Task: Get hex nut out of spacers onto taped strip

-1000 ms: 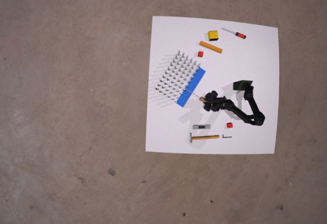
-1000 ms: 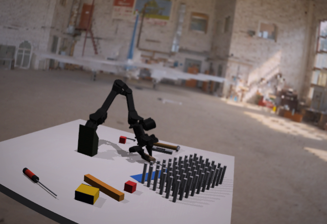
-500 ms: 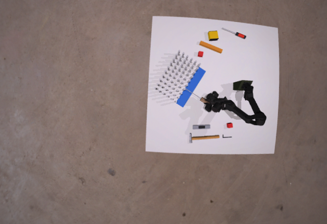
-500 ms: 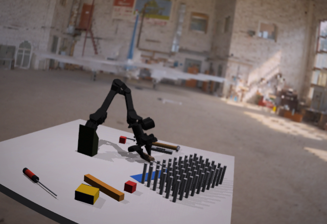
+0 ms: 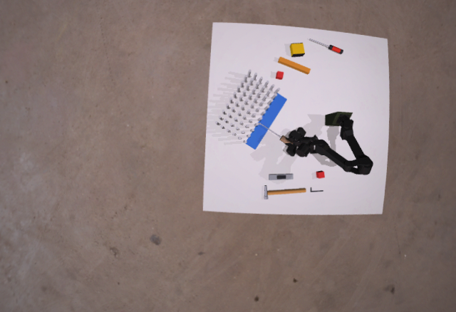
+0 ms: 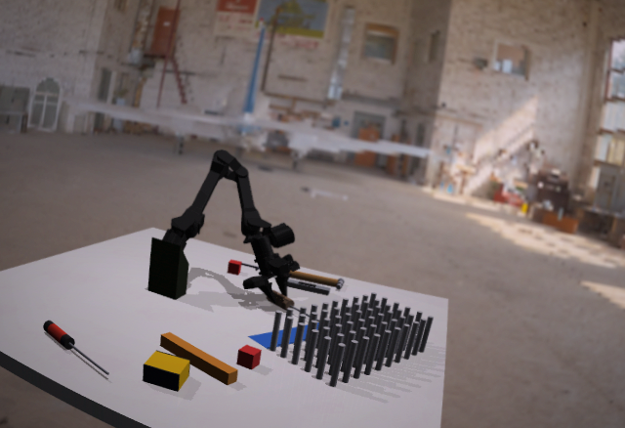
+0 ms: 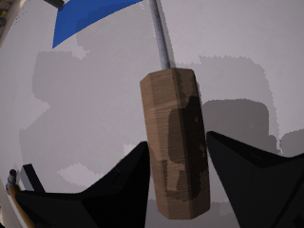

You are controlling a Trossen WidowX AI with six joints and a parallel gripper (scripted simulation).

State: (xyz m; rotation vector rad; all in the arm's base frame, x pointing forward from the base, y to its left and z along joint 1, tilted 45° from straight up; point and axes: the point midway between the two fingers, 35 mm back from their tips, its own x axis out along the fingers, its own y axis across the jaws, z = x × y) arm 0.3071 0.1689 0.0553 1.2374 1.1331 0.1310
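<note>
End effector (image 5: pixel 287 141) (image 6: pixel 283 298) (image 7: pixel 178 142) pinching wooden-handled tool (image 5: pixel 285 139) (image 6: pixel 280 299) (image 7: pixel 176 142), shaft over blue taped strip (image 5: pixel 271 113) (image 6: pixel 279 337) (image 7: pixel 90 19) toward metal spacers (image 5: pixel 241 98) (image 6: pixel 365 342); hex nut not discernible, so extraction unconfirmed; tool set-down and release remain.

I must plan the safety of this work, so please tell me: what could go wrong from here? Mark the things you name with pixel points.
The shaft (image 5: pixel 270 130) (image 7: pixel 160 35) of the wooden-handled tool reaches over the blue strip (image 5: pixel 266 120) (image 6: pixel 277 337) (image 7: pixel 90 16) to the front spacers; a sideways swing could knock one. The hand (image 5: pixel 286 142) (image 6: pixel 287 299) (image 7: pixel 178 142) grips only the handle (image 5: pixel 284 139) (image 7: pixel 173 142), so the tool might twist while dragging.
</note>
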